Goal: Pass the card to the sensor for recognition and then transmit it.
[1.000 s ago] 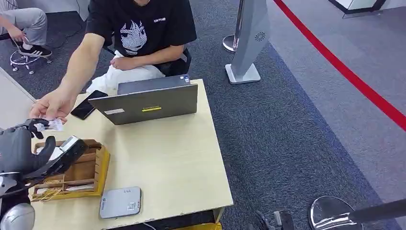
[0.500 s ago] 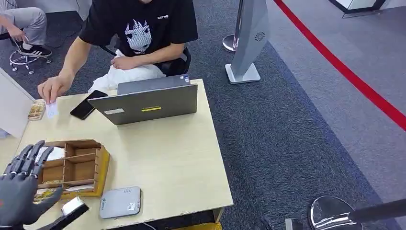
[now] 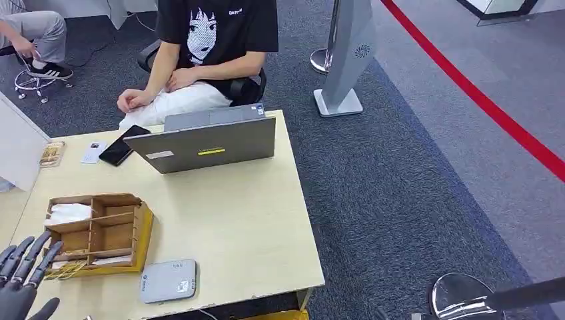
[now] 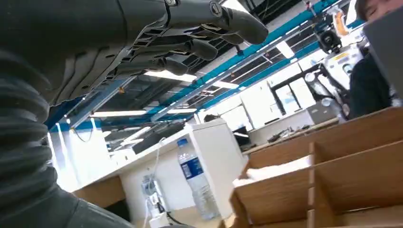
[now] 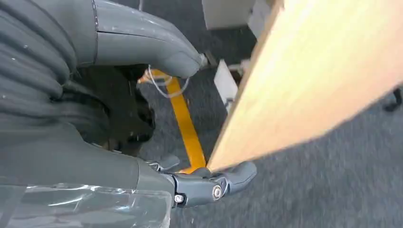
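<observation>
The white card (image 3: 93,152) lies flat at the table's far left corner, beside a black phone (image 3: 120,148) and in front of the seated person (image 3: 206,53). The grey flat sensor (image 3: 168,281) sits near the front edge of the table (image 3: 246,227). My left hand (image 3: 20,280) hovers low at the front left, beside the wooden organizer (image 3: 100,233), fingers spread and holding nothing. In the left wrist view the left hand (image 4: 142,42) stretches out empty. My right hand (image 5: 95,142) hangs beside the table edge (image 5: 309,80), thumb and fingers apart, empty.
A grey laptop (image 3: 206,140) stands open at the back of the table. A small packet (image 3: 52,153) lies left of the card. A water bottle (image 4: 195,175) stands beyond the organizer (image 4: 332,180). A grey floor stand (image 3: 346,60) and a red barrier belt are to the right.
The person took the card from my left hand, laid it on the table by the phone and drew the arm back to the lap. My left hand dropped toward the front left corner.
</observation>
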`<action>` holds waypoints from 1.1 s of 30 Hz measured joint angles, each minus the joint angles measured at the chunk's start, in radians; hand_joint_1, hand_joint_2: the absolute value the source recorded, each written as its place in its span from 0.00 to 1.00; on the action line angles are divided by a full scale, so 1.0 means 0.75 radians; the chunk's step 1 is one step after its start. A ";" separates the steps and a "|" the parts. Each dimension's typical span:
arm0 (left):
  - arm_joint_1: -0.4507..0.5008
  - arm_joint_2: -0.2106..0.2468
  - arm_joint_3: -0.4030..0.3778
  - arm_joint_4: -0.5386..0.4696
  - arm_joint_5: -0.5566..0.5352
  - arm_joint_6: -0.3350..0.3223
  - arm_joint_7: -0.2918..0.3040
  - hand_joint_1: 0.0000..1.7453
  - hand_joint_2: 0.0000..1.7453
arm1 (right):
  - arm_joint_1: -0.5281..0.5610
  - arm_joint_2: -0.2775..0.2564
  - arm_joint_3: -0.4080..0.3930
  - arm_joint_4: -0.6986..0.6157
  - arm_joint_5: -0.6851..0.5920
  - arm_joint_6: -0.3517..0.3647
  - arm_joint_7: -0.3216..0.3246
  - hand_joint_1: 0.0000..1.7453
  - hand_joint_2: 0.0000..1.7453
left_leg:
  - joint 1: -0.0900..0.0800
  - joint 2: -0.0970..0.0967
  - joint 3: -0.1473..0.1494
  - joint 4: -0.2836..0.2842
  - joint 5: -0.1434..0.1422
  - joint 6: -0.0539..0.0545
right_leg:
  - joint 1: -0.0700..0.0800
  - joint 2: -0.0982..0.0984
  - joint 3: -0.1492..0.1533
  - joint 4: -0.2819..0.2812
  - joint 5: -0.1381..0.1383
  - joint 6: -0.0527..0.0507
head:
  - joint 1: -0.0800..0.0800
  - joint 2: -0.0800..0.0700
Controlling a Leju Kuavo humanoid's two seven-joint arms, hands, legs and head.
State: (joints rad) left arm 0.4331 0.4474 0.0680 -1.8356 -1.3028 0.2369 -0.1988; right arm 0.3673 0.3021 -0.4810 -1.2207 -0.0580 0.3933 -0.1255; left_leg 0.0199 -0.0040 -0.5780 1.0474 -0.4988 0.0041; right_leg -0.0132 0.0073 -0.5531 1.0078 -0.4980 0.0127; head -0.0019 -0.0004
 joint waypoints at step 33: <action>-0.295 -0.174 0.066 0.414 -0.160 -0.026 -0.031 0.00 1.00 | -0.063 0.001 0.019 0.044 -0.014 -0.016 0.023 0.00 1.00 | 0.000 0.000 0.000 0.000 0.000 0.000 | 0.000 0.000 0.000 0.000 0.000 0.000 | 0.000 0.000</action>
State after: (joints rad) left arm 0.2118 0.3170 0.1171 -1.5248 -1.4229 0.2174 -0.2220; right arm 0.3202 0.3025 -0.4669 -1.1875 -0.0683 0.3811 -0.1080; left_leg 0.0196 -0.0040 -0.5777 1.0474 -0.4988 0.0040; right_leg -0.0134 0.0072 -0.5534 1.0078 -0.4978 0.0126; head -0.0019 -0.0004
